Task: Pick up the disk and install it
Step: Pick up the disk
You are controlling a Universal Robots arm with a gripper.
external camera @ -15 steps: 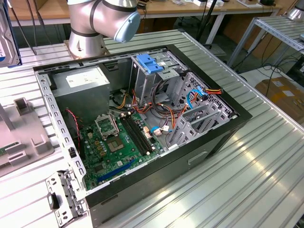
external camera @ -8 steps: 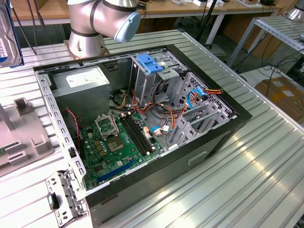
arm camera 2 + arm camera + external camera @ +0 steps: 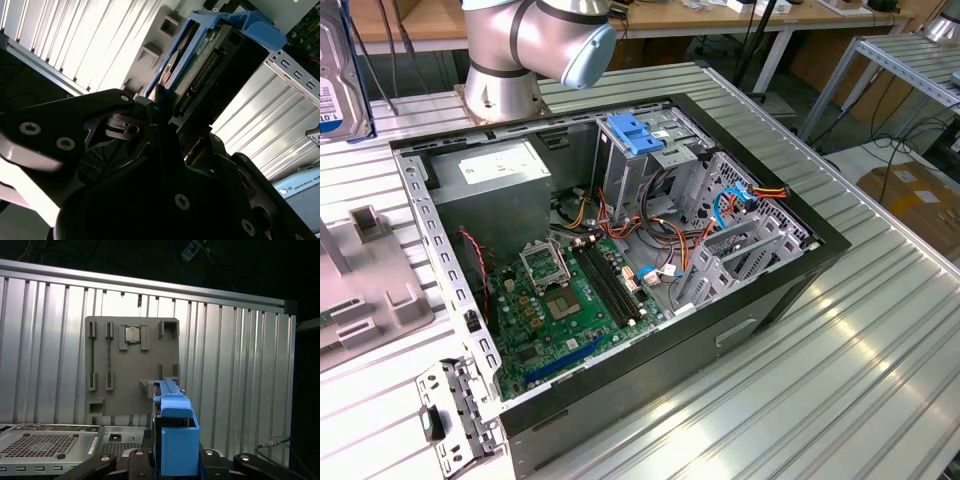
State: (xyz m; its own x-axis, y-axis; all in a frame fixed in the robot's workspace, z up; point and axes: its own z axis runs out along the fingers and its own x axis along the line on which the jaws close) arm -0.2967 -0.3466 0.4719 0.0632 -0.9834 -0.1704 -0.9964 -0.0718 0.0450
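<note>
Exterior view first: the disk [image 3: 338, 75] stands on edge in the air, well apart from the computer case [image 3: 740, 330] and off past its power-supply end. The pick-up is therefore done, by my reading. The install is not: the drive cage [image 3: 655, 165] inside the case, under its light-blue latch [image 3: 635, 135], holds no disk that I can make out.

In the second wrist view my gripper [image 3: 167, 107] looks clamped on the disk's near end, with the dark body closed round it and the rest of the drive standing out free. I judge this a firm hold, though the contact faces themselves are hidden.

The disk is a flat silver-metal slab. Its white-and-blue label with black print faces the exterior camera. Blue plastic rails run along its sides and meet in a tab at the far end, plain in both wrist views. A row of connector pins lines one narrow edge. The grey parts tray [image 3: 132, 365] lies on the ribbed table [image 3: 840, 400] just beside the case, with the disk held clear above it.
</note>
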